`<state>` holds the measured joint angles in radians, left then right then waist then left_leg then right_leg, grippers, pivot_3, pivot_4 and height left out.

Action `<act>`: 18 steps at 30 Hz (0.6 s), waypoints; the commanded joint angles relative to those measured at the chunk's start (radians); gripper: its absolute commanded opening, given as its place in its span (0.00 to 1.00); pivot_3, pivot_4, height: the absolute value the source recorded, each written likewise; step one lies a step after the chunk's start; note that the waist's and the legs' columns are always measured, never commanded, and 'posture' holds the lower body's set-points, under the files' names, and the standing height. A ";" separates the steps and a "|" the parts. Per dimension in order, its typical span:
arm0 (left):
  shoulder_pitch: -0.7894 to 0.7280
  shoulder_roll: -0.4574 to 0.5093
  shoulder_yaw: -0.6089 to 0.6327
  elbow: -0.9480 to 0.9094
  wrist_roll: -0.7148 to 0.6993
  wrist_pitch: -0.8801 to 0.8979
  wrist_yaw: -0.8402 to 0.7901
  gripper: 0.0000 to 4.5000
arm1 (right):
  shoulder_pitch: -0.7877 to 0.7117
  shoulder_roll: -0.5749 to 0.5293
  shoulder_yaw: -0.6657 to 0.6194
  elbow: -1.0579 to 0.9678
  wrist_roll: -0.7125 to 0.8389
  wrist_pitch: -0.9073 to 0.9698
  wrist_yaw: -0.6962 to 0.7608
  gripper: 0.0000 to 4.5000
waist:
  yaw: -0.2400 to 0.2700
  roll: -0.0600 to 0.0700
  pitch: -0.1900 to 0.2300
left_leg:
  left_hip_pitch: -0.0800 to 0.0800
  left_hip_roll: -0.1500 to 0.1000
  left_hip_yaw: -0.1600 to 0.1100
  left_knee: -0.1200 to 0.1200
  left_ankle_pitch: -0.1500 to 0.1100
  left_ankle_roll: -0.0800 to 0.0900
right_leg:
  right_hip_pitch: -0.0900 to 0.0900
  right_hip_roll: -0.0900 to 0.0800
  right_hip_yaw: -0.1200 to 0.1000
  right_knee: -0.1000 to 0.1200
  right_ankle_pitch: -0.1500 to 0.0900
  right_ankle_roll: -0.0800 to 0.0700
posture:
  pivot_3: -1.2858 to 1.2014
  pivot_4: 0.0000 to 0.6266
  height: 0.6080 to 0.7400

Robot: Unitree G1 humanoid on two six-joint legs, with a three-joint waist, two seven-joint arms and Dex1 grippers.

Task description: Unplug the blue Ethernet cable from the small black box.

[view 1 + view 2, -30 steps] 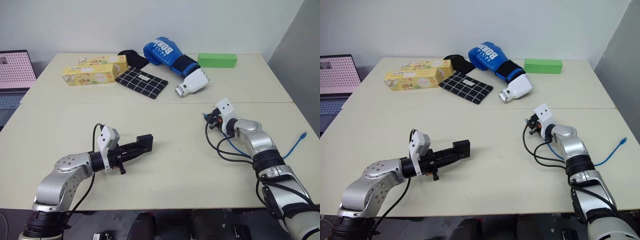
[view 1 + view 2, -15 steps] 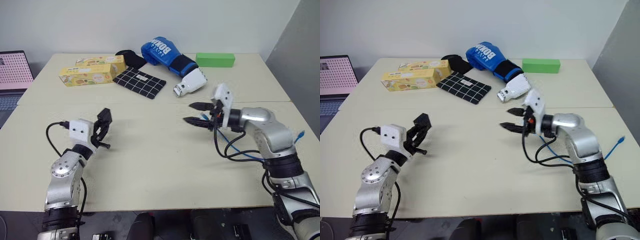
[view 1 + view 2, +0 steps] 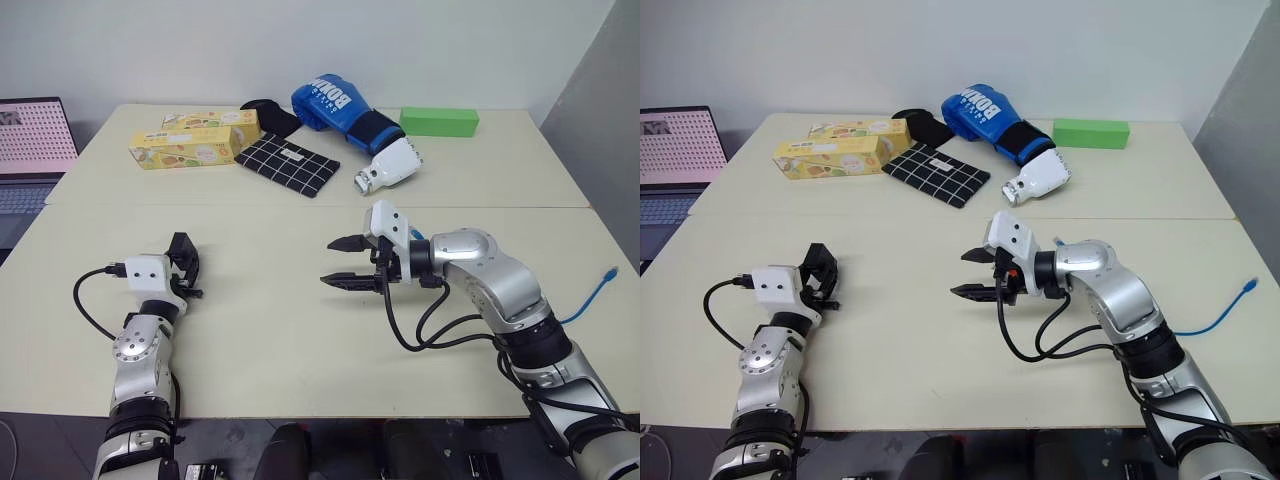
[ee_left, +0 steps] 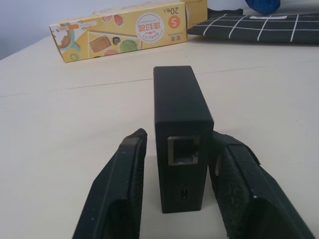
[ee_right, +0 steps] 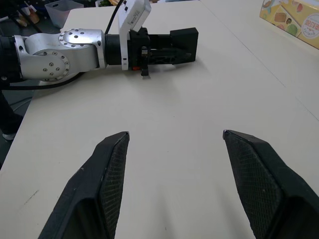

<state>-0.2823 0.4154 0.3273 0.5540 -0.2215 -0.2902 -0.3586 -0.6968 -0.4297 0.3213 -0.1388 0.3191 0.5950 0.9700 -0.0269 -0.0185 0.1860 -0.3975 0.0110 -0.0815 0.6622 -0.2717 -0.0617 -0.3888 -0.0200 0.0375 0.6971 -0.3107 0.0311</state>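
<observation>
Black and matte, the box (image 4: 182,134) stands between the two fingers (image 4: 119,199) of the left tool (image 3: 183,262), on the left part of the table (image 3: 300,340). In the left wrist view its port faces back toward the wrist and is seen empty, with no plug in it. A gap shows between the box and the finger on one side; on the other side contact cannot be told, so whether the box is gripped or merely straddled cannot be told. The box stands upright on a narrow side on the table.

Further right, near the middle of the table, the right tool (image 3: 342,262) is held wide apart and has nothing between its fingers; it points to the robot's left, toward the box.

At the right edge of the table the cable (image 3: 590,300) is seen, its plug end lying free near the edge and pointing away from the robot, well apart from the box. The cord runs from there back toward the right arm, where it is lost among the thicker black robot cables.

The unplugging is judged done: port empty, plug free. What may be left is no more than letting the box go and drawing both arms back.
</observation>
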 commanded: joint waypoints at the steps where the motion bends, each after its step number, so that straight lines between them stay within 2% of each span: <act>1: 0.050 -0.007 0.012 -0.041 -0.030 0.027 -0.016 0.66 | 0.003 -0.010 -0.008 -0.066 0.004 0.003 0.001 0.71 | -0.003 0.000 0.000 | 0.000 0.000 0.000 0.000 0.000 0.000 | 0.000 0.000 0.000 0.000 0.000 0.000 | 0.52 0.24 1.00; 4: 0.114 -0.014 0.028 -0.148 -0.076 0.111 -0.002 0.83 | 0.017 -0.017 -0.013 -0.088 0.011 0.024 -0.002 0.71 | -0.005 0.000 0.000 | 0.000 0.001 0.001 0.000 0.000 0.000 | 0.000 0.000 0.001 0.000 0.000 0.000 | 0.52 0.24 1.00; 5: 0.146 -0.014 0.029 -0.200 -0.085 0.143 0.001 0.86 | 0.023 -0.019 -0.018 -0.094 0.013 0.030 -0.006 0.71 | -0.007 0.000 0.000 | 0.000 0.001 0.001 0.000 0.000 0.000 | 0.000 -0.001 0.001 0.000 0.000 0.000 | 0.52 0.24 1.00; 8: 0.260 0.008 0.024 -0.385 -0.099 0.269 0.003 0.86 | 0.049 -0.035 -0.053 -0.112 0.026 0.058 -0.026 0.71 | -0.011 0.000 0.000 | 0.001 0.002 0.001 -0.001 0.000 0.000 | 0.000 -0.001 0.002 0.000 0.000 0.000 | 0.52 0.24 1.00; 11: 0.364 0.075 0.027 -0.570 -0.104 0.404 -0.029 0.86 | 0.087 -0.086 -0.118 -0.110 0.037 0.084 -0.038 0.71 | -0.010 0.000 0.000 | 0.001 0.002 0.001 -0.001 0.000 0.000 | 0.000 -0.001 0.002 -0.001 0.000 0.000 | 0.52 0.24 1.00; 15: 0.448 0.163 0.054 -0.711 -0.095 0.492 -0.063 0.86 | 0.124 -0.164 -0.186 -0.080 0.034 0.092 -0.039 0.71 | -0.004 0.000 0.000 | 0.001 0.001 0.001 -0.001 0.000 0.000 | 0.000 -0.001 0.002 -0.001 0.000 0.000 | 0.52 0.24 1.00; 18: 0.493 0.248 0.123 -0.788 -0.141 0.565 -0.126 0.86 | 0.141 -0.256 -0.249 -0.001 0.014 0.065 -0.017 0.71 | -0.002 0.000 0.000 | 0.001 0.001 0.001 -0.001 0.000 0.000 | 0.001 0.000 0.001 -0.001 0.000 0.000 | 0.52 0.24 1.00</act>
<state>0.1978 0.6141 0.3736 -0.1576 -0.3228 0.2409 -0.4436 -0.5606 -0.6350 0.1452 -0.1736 0.3354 0.6837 0.9392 -0.0292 -0.0185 0.1861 -0.3970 0.0120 -0.0803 0.6611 -0.2719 -0.0615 -0.3878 -0.0191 0.0384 0.6964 -0.3108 0.0309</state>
